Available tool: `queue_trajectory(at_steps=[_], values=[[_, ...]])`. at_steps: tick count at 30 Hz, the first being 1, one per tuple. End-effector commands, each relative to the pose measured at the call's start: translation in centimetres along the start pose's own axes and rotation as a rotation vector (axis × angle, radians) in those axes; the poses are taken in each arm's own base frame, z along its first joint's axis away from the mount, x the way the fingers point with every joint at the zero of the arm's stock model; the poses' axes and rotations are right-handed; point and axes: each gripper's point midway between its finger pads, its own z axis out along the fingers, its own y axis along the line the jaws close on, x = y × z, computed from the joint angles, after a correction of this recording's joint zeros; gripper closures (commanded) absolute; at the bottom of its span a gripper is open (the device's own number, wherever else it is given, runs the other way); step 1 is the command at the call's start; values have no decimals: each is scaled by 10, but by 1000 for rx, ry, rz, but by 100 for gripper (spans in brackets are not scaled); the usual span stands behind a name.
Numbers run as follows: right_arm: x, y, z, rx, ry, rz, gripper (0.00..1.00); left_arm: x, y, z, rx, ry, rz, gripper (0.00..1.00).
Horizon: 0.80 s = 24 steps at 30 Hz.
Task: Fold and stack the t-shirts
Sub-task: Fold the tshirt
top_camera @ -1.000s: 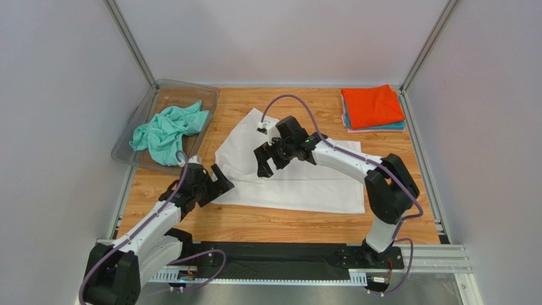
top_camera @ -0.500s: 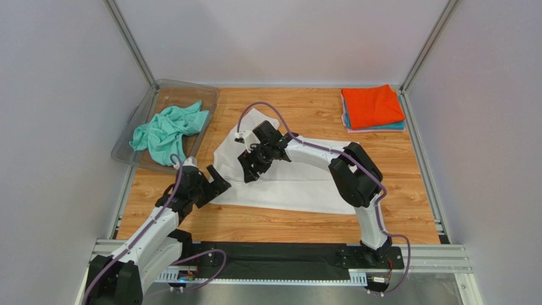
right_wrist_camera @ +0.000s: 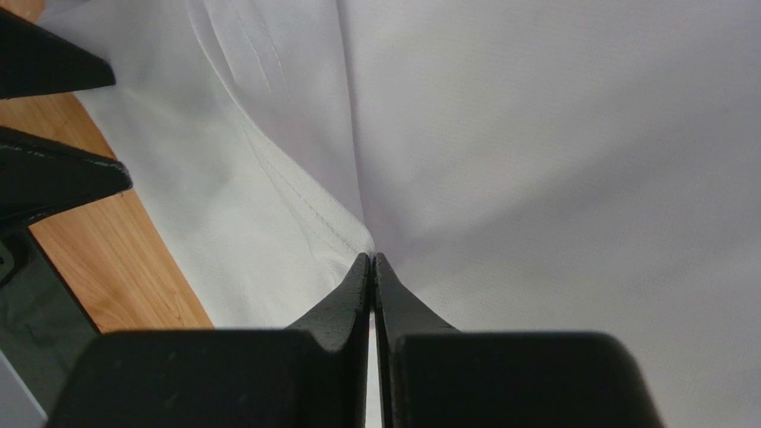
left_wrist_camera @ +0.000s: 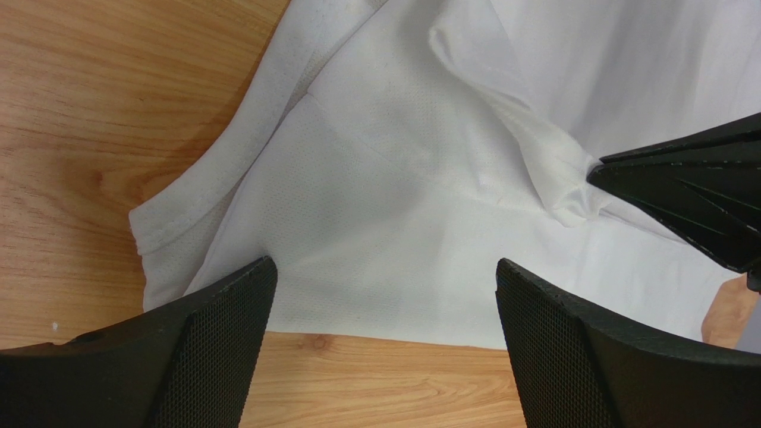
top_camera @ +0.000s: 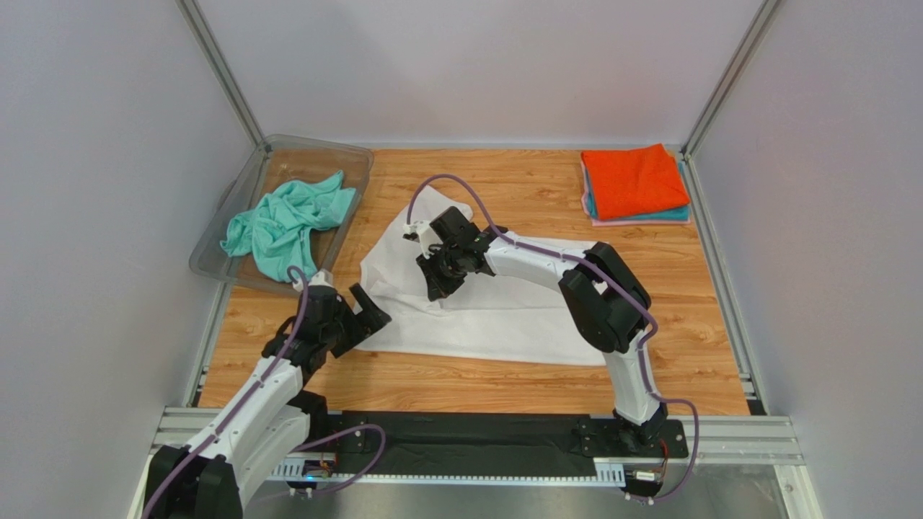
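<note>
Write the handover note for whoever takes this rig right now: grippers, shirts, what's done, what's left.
Left gripper: open, holding nothing, over the near-left edge of the white tee.
Right gripper: shut on a pinch of the white tee, towards its left side.
White tee: spread out in the middle, not yet folded up.
Mint tee: crumpled in the tray, far left.
Done: orange tee lies folded on a teal tee, stacked far right.
Left: fold the white tee, then the mint tee, and stack both.
</note>
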Motion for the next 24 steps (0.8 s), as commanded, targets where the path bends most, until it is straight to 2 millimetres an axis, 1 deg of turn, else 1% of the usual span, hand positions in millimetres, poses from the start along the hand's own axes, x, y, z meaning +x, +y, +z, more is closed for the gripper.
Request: queue_trajectory(at_steps=[1,4,6,11,12,15,16,18,19,20,21,22,24], values=[[-27,-8,-16,103,-91,27,100,19,26,-3,-97,66,-1,0],[-28,-15,-21,149,-106,46,100,21,27,-4,-101,70,-2,0],[-27,-22,-21,186,-106,62,100,22,28,-5,-101,72,-2,0],[-23,-32,-24,233,-107,100,100,24,29,-7,-103,79,-3,0],[-23,-38,-25,270,-116,113,100,24,30,-8,-106,78,-4,0],[-23,-49,-29,339,-124,119,95,26,31,-9,-108,85,-6,0],[-23,-49,-30,341,-123,119,93,27,31,-9,-105,87,-7,0],[-23,-50,-31,350,-125,124,77,29,29,-9,-95,94,-9,0],[-24,-50,-31,355,-126,135,66,29,28,-9,-91,94,-12,0],[-25,-52,-34,363,-127,142,50,29,28,-10,-87,93,-13,0],[-24,-53,-36,369,-121,150,45,29,25,-10,-73,94,-15,0],[-28,-52,-42,372,-135,164,37,27,21,-11,-57,91,-9,0],[-30,-52,-51,378,-149,187,27,25,13,-14,-20,87,-6,0]])
